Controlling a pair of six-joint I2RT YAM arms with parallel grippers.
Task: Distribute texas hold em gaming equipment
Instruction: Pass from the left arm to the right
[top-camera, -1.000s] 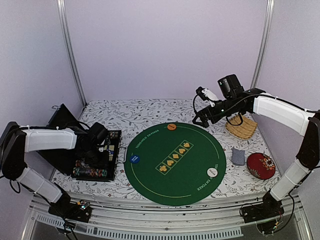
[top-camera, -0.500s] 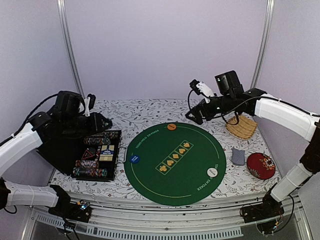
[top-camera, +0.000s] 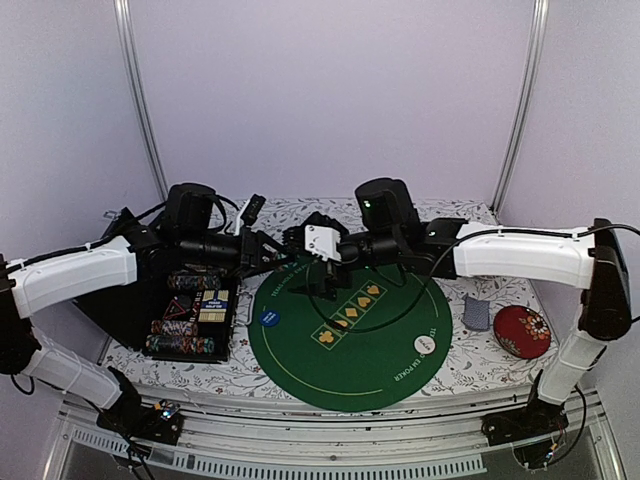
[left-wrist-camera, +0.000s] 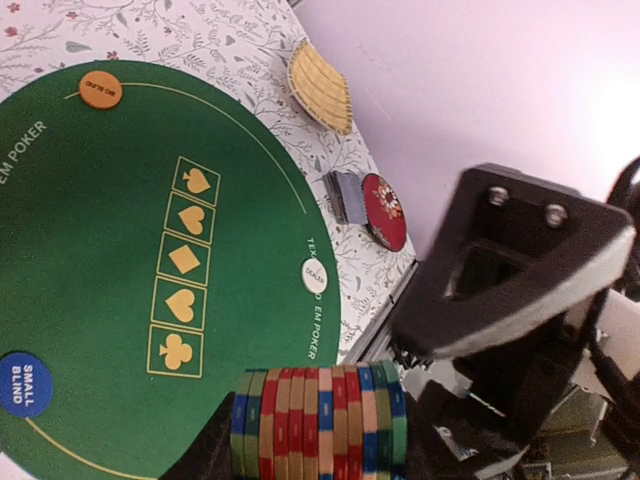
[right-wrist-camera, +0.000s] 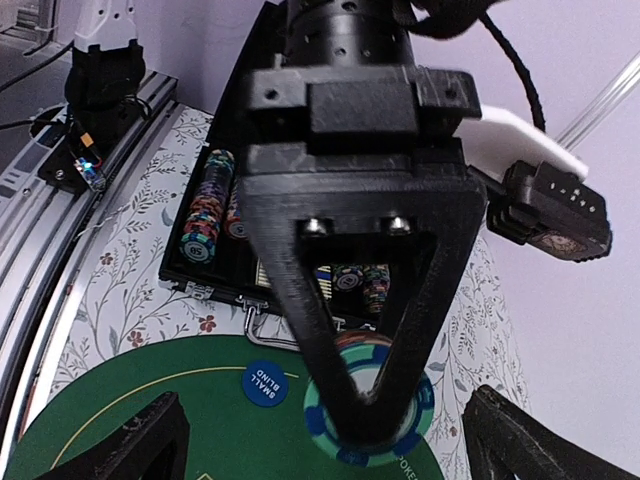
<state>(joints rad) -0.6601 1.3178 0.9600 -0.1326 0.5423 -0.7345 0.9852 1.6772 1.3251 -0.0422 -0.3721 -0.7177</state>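
My left gripper (left-wrist-camera: 320, 440) is shut on a stack of striped multicoloured poker chips (left-wrist-camera: 318, 420), held sideways above the green mat's far-left part. In the right wrist view the same stack (right-wrist-camera: 420, 425) shows end-on behind a black left finger (right-wrist-camera: 300, 300). My right gripper (right-wrist-camera: 335, 450) stands open facing the stack, one finger on each side of it and apart from it. From above, both grippers meet over the mat's far left, the left (top-camera: 285, 250) and the right (top-camera: 312, 278). On the mat lie a blue disc (top-camera: 269, 318), a white disc (top-camera: 425, 344) and an orange disc (left-wrist-camera: 99, 88).
The open black chip case (top-camera: 195, 315), with more chip rows, sits left of the green felt mat (top-camera: 350, 370). A deck of grey-blue cards (top-camera: 477, 313) and a red dish (top-camera: 521, 331) lie right of the mat. A wicker tray (left-wrist-camera: 320, 85) is at the back right.
The left arm has lifted out of the chip case and swung right over the mat with the chip stack. The right arm has swung from the back right to meet it.
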